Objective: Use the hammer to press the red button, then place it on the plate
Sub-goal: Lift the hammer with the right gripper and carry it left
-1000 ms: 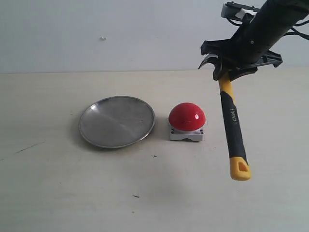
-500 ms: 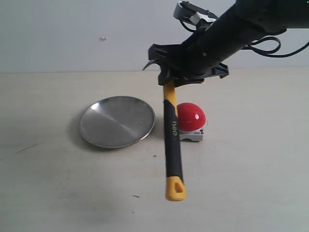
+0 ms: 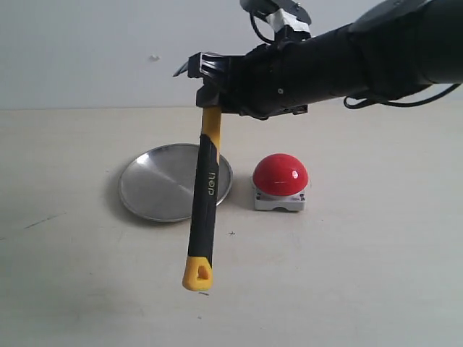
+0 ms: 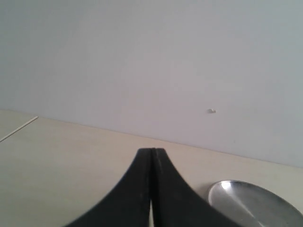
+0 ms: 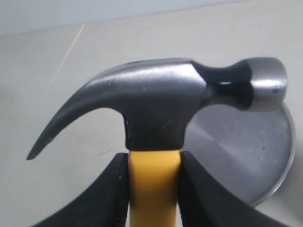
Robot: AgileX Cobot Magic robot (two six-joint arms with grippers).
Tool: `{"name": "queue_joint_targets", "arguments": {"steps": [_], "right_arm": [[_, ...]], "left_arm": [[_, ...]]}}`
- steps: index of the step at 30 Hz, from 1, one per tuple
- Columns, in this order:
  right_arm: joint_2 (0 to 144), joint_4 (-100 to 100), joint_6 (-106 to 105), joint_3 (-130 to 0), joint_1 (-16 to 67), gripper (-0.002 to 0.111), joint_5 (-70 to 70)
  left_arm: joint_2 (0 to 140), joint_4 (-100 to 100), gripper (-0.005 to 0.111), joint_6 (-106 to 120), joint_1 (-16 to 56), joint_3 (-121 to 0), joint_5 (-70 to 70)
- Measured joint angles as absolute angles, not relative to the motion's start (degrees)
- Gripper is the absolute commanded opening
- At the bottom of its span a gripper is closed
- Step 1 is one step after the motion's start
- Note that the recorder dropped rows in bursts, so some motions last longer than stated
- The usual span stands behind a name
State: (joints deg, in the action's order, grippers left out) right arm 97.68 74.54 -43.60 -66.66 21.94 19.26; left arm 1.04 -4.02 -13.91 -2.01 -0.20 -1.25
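Left pincer (image 4: 152,156): fingers pressed flat together, nothing between them. Only its own wrist view shows it, with part of the plate (image 4: 255,203) beyond.

The plate sits on the worktop (image 3: 87,275), left of centre.

Hammer (image 3: 205,189) hangs in the air head up, handle down, slightly tilted, with the yellow looped end lowest. Its claw points left. In the exterior view the handle crosses the plate's right rim; cannot tell whether it is over the plate or in front of it.

Right pincer (image 3: 210,97) is clamped on the yellow neck just under the head, one finger (image 5: 113,194) touching each side.

Button (image 3: 280,175) stands just right of the plate, apart from it and clear of the hammer.

Right arm (image 3: 347,58) reaches in from the right, passing above the button.
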Motion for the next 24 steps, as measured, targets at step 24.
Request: {"name": "queue_joint_targets", "arguments": {"steps": [24], "right_arm": [[91.9, 99.2, -83.7, -58.3, 21.9, 0.0, 15.0]], "left_arm": [[1.0, -4.0, 0.0, -32.8, -2.0, -0.2, 3.2]]}}
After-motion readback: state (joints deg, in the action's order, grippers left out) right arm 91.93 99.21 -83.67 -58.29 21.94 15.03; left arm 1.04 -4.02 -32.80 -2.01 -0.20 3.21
